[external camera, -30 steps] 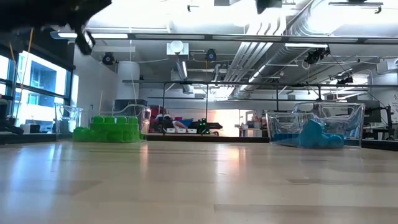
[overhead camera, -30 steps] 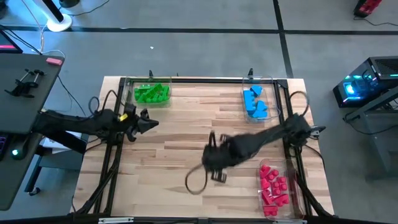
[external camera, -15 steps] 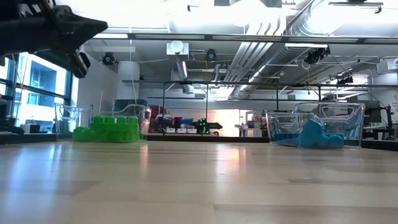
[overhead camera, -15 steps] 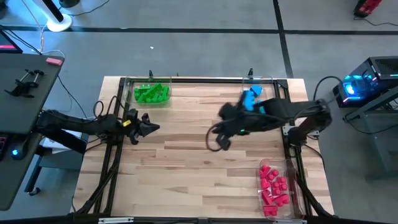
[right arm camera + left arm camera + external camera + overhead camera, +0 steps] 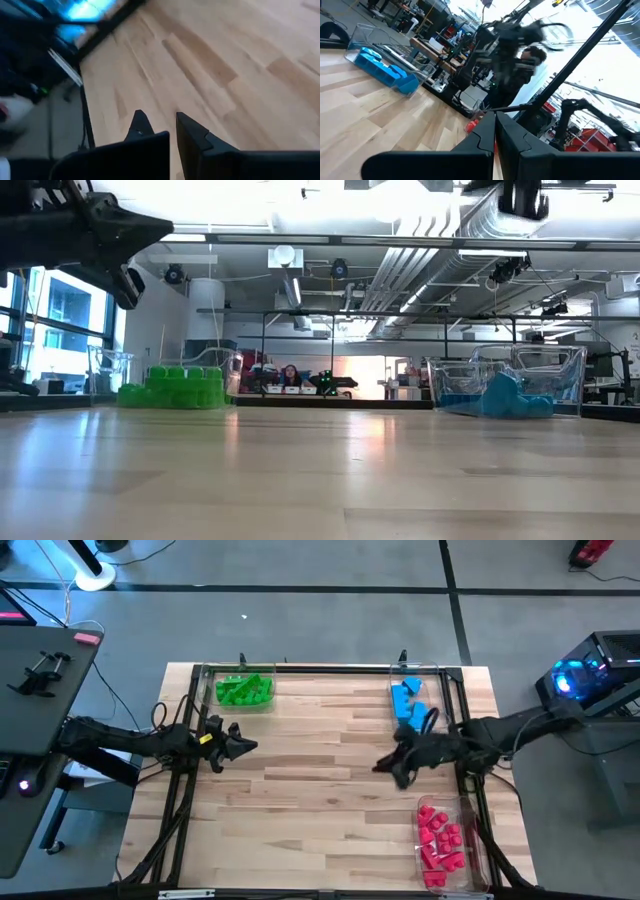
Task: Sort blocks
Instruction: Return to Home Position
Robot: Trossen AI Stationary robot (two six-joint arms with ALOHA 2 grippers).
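Green blocks (image 5: 244, 690), blue blocks (image 5: 408, 704) and red blocks (image 5: 440, 836) sit sorted by colour in separate clear trays (image 5: 432, 688) on the wooden desk (image 5: 300, 800): green at one corner, blue at the corner across from it, red along the right edge. Left gripper (image 5: 248, 746) hangs over the desk's left edge just beside the green tray, fingers pressed together on nothing. Right gripper (image 5: 388, 766) is above bare wood between the blue and red trays, fingers parted by a narrow gap, empty.
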